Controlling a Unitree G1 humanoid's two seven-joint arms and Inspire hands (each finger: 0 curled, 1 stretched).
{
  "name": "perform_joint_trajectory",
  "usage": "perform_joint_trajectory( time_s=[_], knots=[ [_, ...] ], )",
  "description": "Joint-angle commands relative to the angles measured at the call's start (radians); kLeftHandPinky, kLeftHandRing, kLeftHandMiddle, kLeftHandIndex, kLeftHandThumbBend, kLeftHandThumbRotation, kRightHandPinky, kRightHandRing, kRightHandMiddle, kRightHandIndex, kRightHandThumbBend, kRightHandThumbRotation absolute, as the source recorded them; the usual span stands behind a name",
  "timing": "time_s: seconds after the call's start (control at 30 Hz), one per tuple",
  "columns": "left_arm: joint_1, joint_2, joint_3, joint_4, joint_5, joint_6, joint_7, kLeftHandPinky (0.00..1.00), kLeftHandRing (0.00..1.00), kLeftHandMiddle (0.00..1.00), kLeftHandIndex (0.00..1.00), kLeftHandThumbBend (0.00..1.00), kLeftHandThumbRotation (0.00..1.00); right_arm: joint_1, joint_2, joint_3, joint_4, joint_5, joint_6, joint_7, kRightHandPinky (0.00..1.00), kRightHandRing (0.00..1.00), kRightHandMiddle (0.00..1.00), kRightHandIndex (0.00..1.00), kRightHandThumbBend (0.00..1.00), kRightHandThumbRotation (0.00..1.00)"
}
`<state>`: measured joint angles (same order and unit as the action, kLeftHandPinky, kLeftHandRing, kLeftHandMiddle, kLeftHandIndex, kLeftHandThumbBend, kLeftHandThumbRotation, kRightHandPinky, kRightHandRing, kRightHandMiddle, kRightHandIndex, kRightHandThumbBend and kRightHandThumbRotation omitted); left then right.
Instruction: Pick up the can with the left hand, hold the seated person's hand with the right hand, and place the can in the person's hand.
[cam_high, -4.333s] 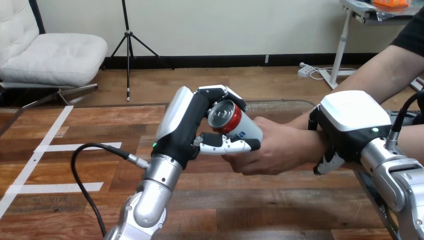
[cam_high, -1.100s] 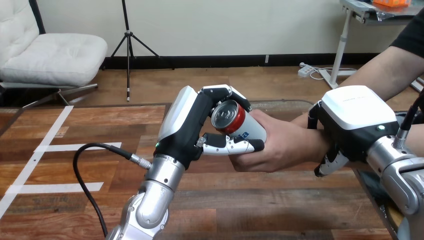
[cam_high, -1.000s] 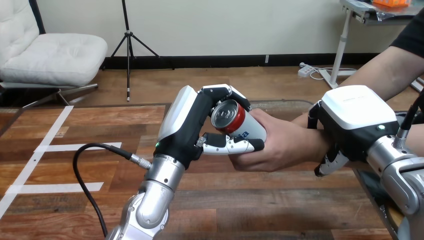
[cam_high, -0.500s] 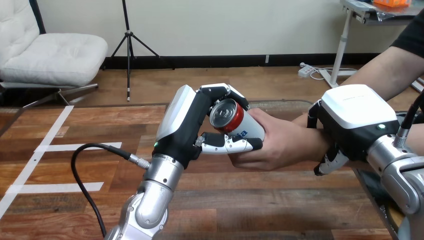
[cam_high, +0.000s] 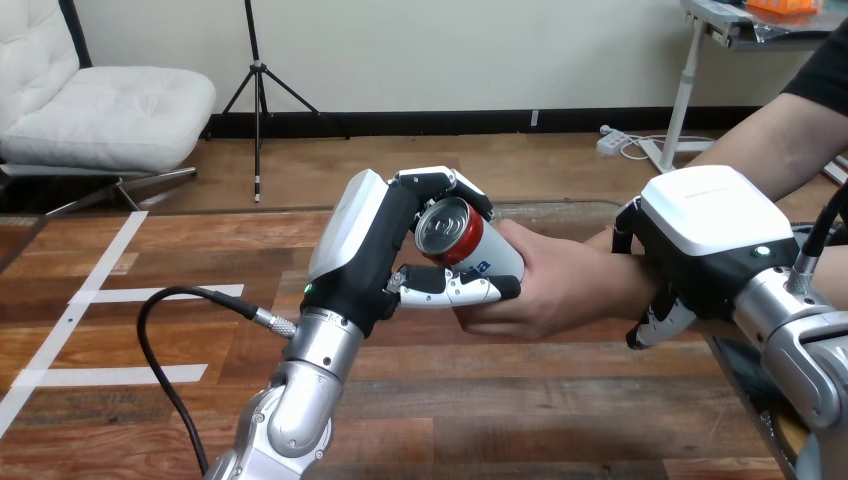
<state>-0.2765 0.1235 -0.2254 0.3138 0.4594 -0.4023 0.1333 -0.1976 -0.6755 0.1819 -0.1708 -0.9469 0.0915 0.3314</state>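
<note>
As before, can (cam_high: 472, 246) in robot hand (cam_high: 362, 252)

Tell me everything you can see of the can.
The can looks like metal: silver top, red band beneath, white body with a small blue mark. It is tilted, top toward the camera, above the table. The left hand curls its fingers over it, thumb beneath; the person's hand wraps its far end.

1. Setting: a robotics lab or test station.
2. Indicator: the wooden table (cam_high: 220, 235) bears white tape strips (cam_high: 100, 296) laid in straight lines.
3. Indicator: the left hand (cam_high: 365, 250) and right hand (cam_high: 705, 230), jointed machine parts on silver forearms, operate above the table.
</note>
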Motion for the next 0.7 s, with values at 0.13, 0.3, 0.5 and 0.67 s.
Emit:
perform_joint_trajectory(
  time_s=[0.13,0.3,0.5,0.67],
  knots=[
    [-0.04,0.013,-0.003,-0.013,0.017,-0.025,0.023,0.33,0.39,0.46,0.49,0.67,0.0,-0.053,-0.006,-0.031,-0.075,0.004,-0.007,-0.007,0.14,0.21,0.32,0.49,0.88,0.0],
    [-0.039,0.016,-0.002,-0.014,0.019,-0.026,0.027,0.33,0.39,0.46,0.49,0.67,0.0,-0.053,-0.009,-0.032,-0.072,0.008,-0.015,-0.011,0.14,0.21,0.32,0.49,0.88,0.0],
    [-0.034,0.018,0.001,-0.02,0.021,-0.021,0.028,0.33,0.39,0.46,0.49,0.67,0.0,-0.054,-0.009,-0.03,-0.077,0.003,-0.013,-0.001,0.15,0.22,0.32,0.49,0.88,0.0],
    [-0.029,0.021,0.002,-0.027,0.025,-0.013,0.026,0.33,0.39,0.46,0.49,0.67,0.0,-0.051,-0.003,-0.035,-0.079,0.013,-0.015,-0.009,0.14,0.21,0.31,0.49,0.89,0.0]
  ],
)
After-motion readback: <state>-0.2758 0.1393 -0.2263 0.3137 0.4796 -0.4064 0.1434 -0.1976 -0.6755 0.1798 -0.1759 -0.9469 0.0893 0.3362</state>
